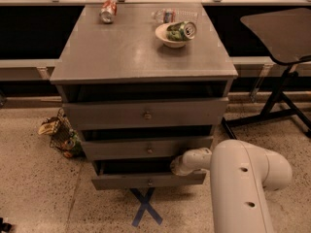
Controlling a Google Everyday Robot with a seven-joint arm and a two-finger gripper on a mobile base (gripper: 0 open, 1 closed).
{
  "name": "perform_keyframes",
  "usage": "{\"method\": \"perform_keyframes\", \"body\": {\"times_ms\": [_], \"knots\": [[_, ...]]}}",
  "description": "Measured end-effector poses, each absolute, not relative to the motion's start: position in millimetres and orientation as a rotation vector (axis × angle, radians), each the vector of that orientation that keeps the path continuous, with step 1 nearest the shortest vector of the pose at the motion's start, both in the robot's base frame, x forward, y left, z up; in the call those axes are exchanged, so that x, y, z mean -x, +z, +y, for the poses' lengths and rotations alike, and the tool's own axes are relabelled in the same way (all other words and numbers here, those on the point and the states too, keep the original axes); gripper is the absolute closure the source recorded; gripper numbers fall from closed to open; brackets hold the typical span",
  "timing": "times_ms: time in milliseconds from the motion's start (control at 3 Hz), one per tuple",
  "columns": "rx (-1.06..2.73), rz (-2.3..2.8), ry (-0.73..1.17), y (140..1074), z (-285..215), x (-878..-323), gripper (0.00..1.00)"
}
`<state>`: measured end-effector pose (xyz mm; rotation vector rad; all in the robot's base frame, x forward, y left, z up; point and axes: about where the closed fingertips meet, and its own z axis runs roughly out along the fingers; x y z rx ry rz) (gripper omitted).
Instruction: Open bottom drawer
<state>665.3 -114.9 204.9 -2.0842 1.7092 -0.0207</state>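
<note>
A grey cabinet (pixel 141 52) with three drawers stands in the middle of the camera view. The bottom drawer (pixel 126 181) is the lowest grey front, with a small round knob (pixel 149 182). It sits pulled out a little, with a dark gap above it. The middle drawer (pixel 121 148) and the top drawer (pixel 112 114) also stand slightly out. My white arm (pixel 243 183) comes in from the lower right. My gripper (pixel 176 166) is at the right part of the gap just above the bottom drawer front.
On the cabinet top lie a red can (pixel 108 10), a white bowl (pixel 167 37) holding a green can (pixel 182 30), and a clear bottle (pixel 165 16). A wire basket of litter (pixel 62 135) sits on the floor left. A black table (pixel 279 33) stands right. Blue tape X (pixel 145 208) marks the floor.
</note>
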Motion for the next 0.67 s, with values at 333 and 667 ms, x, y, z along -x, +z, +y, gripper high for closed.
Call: {"method": "perform_keyframes", "body": {"times_ms": [333, 667], "knots": [[2.121, 1.739, 0.055, 199.3, -117.3, -650.7, 1.0], [2.126, 1.744, 0.068, 199.2, -117.7, -648.6, 1.0]]}}
